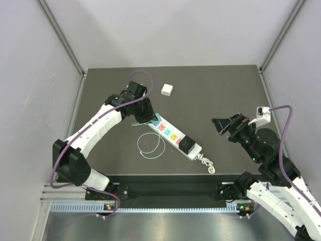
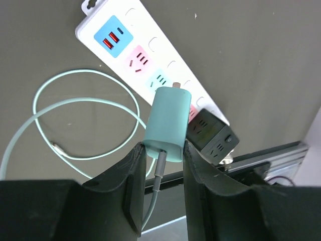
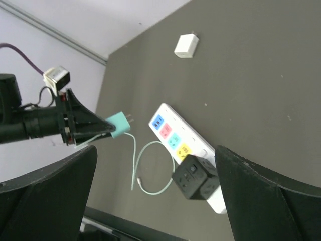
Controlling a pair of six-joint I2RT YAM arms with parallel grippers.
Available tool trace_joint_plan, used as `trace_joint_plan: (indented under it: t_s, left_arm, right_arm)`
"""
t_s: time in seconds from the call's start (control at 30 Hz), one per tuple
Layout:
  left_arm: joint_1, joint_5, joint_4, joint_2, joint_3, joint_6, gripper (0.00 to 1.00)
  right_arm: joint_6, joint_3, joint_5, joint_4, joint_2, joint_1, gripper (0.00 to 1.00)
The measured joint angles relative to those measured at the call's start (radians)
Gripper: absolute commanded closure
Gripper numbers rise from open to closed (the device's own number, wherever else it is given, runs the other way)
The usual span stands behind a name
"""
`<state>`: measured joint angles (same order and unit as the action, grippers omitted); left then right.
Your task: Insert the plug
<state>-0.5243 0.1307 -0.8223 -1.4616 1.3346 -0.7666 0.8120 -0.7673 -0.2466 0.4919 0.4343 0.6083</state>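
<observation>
The plug [image 2: 168, 123] is a small, smooth block in a soft mint green with rounded corners. Thin metal pins [image 3: 129, 118] stick out of its front end and point toward the power strip [image 2: 165, 45]. A grey tip goes into its back end, and from there a thin mint cable [image 2: 149, 203] runs down between the fingers and then lies in a loose loop on the tabletop [image 1: 225, 85] just beside the power strip. The left hand [image 2: 163, 150] is clenched on the plug, with one black finger pressing on each side of it. The plug is up in the air close to the blue end of the power strip and does not touch it. The power strip is long and white and lies flat. It has colored squares in a row: blue with red slots, then pink, green and yellow. A black cube [image 2: 210, 135] sits on the power strip past the yellow square, at the end far from the blue one. A small white block [image 1: 167, 90] lies on the tabletop well apart from the power strip, past its blue end. The right hand [image 1: 224, 125] is well apart from the power strip, off to the side of the black cube end. Its fingers are spread wide and it holds nothing.
</observation>
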Motion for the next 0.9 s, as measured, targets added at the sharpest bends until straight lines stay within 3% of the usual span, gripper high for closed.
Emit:
trace_joint_plan:
  t_s: [0.37,0.57,0.9]
  left_arm:
    - [0.062,0.014,-0.009,-0.106,0.032,-0.234,1.0]
    - [0.063,-0.016,-0.127,-0.212,0.082,-0.33,1.0]
    - [0.063,-0.058,-0.249,-0.266,0.134,-0.497,1.0]
  right_arm:
    - [0.002,-0.001,-0.026,0.092,0.063,0.0,0.0]
    - [0.088,-0.028,-0.07,0.172,0.117,0.0,0.0]
    - [0.079,-0.061,-0.101,0.239,0.123,0.0,0.0]
